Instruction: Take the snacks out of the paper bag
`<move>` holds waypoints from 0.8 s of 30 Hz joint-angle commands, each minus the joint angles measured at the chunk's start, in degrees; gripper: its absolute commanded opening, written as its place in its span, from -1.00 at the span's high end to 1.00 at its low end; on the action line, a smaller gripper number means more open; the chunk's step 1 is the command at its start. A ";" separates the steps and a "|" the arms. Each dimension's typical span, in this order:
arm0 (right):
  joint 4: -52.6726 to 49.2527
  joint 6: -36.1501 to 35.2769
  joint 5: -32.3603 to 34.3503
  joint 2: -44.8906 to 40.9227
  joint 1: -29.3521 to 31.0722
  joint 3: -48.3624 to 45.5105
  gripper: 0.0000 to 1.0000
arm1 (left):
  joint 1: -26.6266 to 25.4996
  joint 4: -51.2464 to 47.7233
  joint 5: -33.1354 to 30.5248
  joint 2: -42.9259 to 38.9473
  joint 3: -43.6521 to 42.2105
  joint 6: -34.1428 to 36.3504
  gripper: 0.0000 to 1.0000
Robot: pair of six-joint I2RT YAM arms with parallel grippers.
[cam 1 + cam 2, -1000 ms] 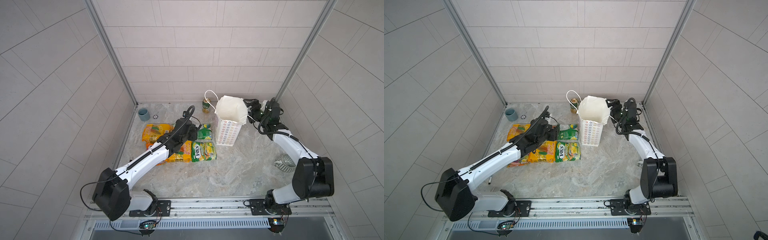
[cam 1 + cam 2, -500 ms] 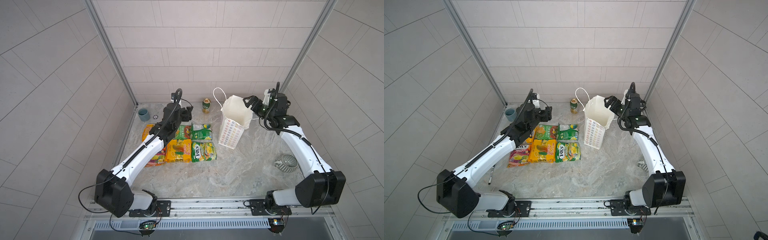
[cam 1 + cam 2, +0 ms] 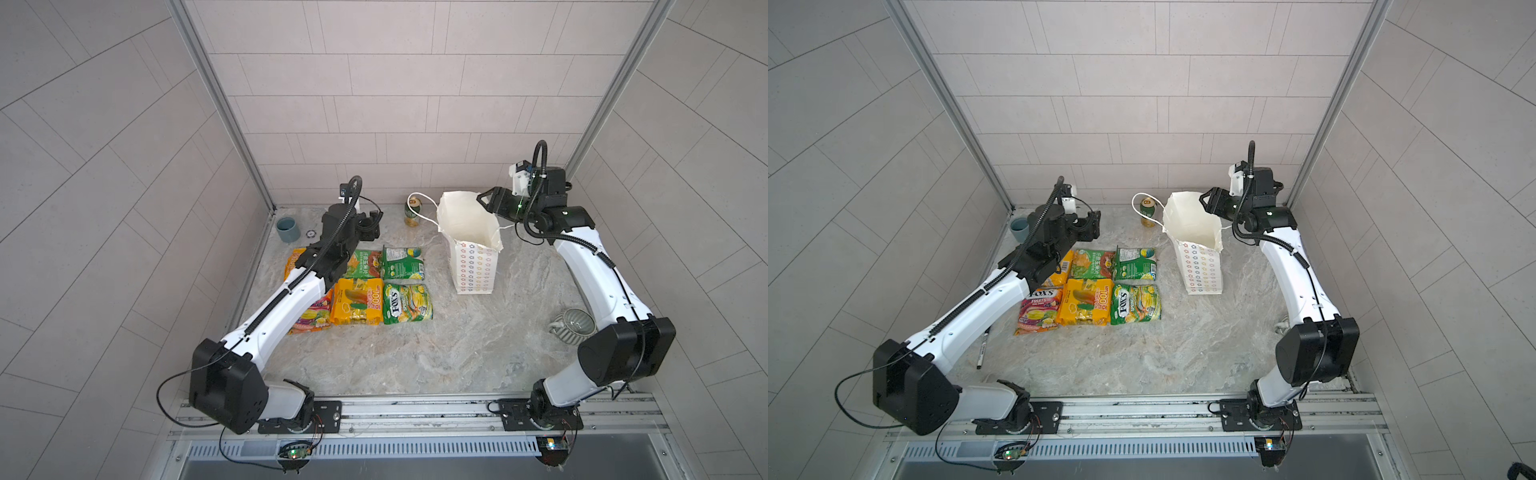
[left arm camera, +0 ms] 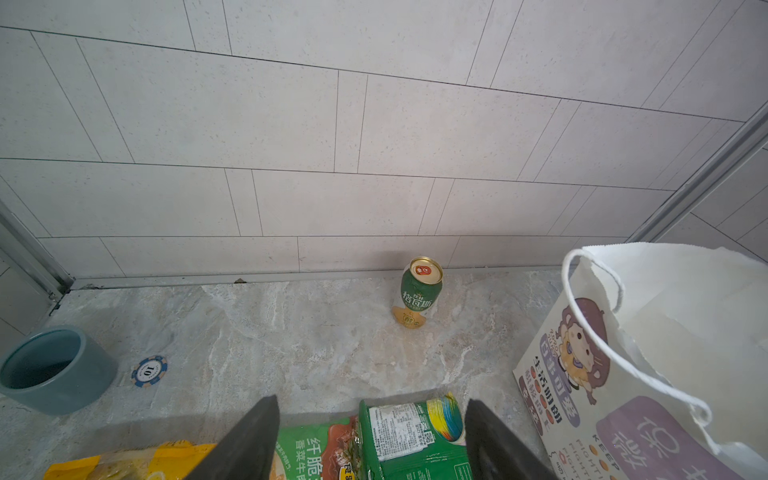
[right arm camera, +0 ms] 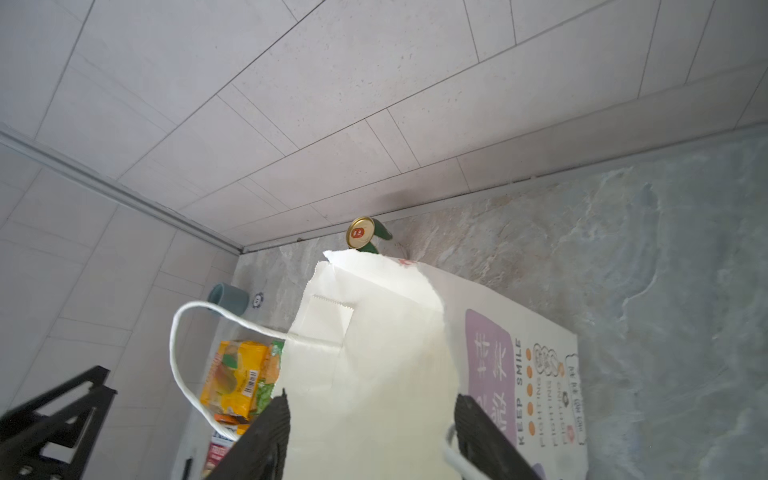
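- The paper bag stands upright on the surface, mouth open, right of centre in both top views.
- The snacks lie flat outside the bag, to its left. They form two rows of three packets, close together, and the left arm crosses over the leftmost pair.
- The left gripper hovers above the back row, jaws wide with nothing between them.
- The right gripper is at the bag's back right rim. Its jaws are apart with white paper showing in the gap; I cannot tell whether they touch it.
- A drink can stands near the back wall, just left of the bag.
- A cup sits in the back left corner.
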 commanded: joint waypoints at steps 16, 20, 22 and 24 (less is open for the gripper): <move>33.54 27.77 -19.76 1.05 -5.09 -9.81 0.09 | -0.23 0.04 17.33 11.94 7.90 0.60 -0.51; 35.82 29.61 -21.16 2.33 -5.32 -9.90 0.10 | -1.78 0.25 20.12 13.72 9.30 3.02 -0.45; 40.55 33.26 -21.23 2.66 -5.67 -11.66 0.07 | -2.76 0.31 20.51 14.49 9.92 4.45 -0.44; 45.71 37.44 -20.87 3.24 -6.08 -13.46 -0.01 | -2.98 0.38 22.24 15.57 10.83 4.40 -0.41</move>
